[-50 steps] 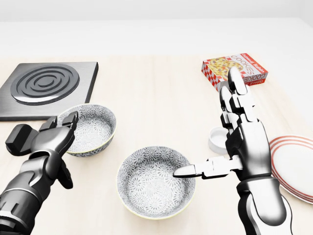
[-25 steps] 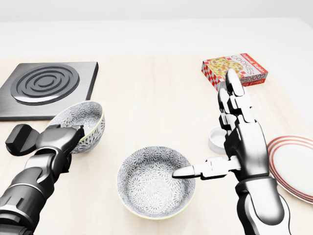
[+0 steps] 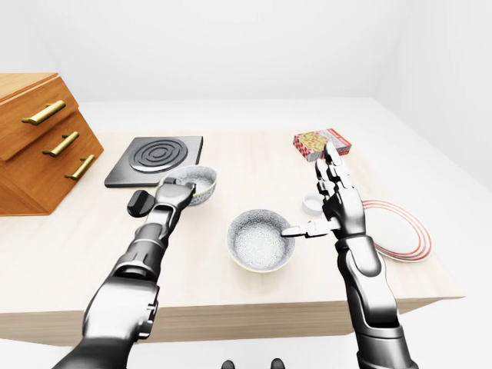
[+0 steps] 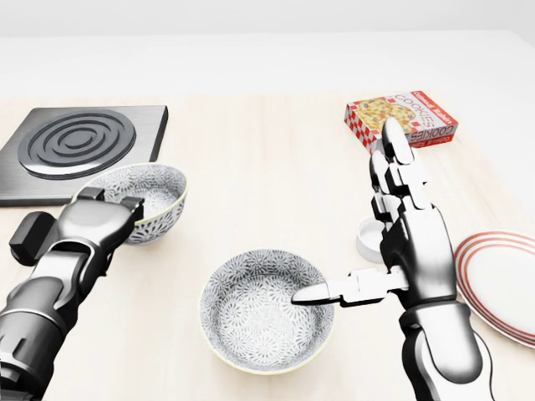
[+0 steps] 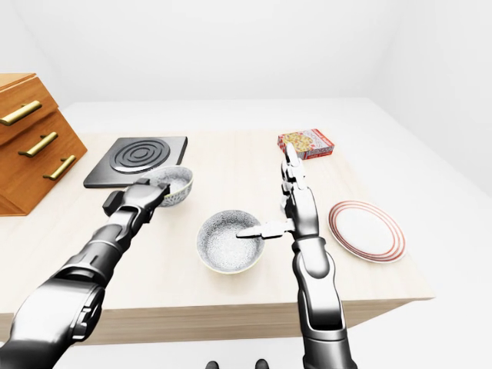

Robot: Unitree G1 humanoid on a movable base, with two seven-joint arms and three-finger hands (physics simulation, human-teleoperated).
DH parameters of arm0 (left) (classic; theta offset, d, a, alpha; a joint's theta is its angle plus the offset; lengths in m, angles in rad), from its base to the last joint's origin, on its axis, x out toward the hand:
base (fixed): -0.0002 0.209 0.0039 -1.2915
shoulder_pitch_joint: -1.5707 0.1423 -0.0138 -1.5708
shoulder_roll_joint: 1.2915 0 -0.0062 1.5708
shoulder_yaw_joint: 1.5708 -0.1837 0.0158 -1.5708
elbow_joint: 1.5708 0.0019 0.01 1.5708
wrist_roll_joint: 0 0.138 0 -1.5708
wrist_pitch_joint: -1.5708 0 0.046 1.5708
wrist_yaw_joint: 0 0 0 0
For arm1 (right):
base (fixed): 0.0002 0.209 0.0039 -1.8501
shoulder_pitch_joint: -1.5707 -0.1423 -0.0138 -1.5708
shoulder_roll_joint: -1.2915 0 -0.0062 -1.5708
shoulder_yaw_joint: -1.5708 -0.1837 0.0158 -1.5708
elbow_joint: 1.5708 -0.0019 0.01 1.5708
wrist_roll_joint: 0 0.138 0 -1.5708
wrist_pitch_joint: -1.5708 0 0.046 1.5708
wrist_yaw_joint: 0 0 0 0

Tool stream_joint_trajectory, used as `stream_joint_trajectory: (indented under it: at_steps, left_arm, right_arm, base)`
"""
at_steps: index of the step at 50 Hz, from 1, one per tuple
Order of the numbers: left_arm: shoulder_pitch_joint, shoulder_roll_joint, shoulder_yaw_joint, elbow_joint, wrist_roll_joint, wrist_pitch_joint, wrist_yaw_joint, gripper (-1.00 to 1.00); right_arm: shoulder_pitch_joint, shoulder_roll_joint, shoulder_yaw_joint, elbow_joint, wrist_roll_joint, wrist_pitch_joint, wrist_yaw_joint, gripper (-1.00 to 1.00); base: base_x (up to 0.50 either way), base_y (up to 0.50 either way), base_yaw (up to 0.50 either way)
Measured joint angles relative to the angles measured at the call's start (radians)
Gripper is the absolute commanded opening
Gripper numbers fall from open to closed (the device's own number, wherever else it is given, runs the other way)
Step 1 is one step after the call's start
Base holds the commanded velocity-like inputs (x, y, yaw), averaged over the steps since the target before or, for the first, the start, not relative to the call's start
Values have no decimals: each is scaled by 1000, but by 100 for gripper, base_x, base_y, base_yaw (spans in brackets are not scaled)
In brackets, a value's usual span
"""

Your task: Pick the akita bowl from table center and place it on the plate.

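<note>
Here, left robot hand [image 4: 92, 221] clamped on left bowl [image 4: 157, 187], right robot hand [image 4: 414, 242] splayed over centre bowl [image 4: 251, 324], COOKIES box [image 4: 423, 115].

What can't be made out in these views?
- Left hand: its back hides the fingers, so a grip on the left bowl is unclear, head view.
- White cup: mostly behind the right hand, head view.
- Plate: cut off by the right edge, head view.
</note>
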Motion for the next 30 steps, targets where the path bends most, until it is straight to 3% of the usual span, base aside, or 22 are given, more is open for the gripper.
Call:
stream_joint_trajectory:
  at_steps: [10, 21, 30]
  left_arm:
    - [103, 31, 39, -273, 53, 0, -92, -100]
    - [94, 39, 43, -256, 104, 0, -32, -100]
    - [84, 49, 40, -241, 116, 0, 0, -100]
  right_arm:
    - [0, 1, 3, -4, -1, 0, -1, 100]
    - [-12, -7, 5, -10, -17, 0, 6, 100]
    - [-112, -34, 12, 22, -106, 0, 26, 100]
  base:
    - [0, 0, 0]
    - [0, 0, 0]
    - [0, 0, 0]
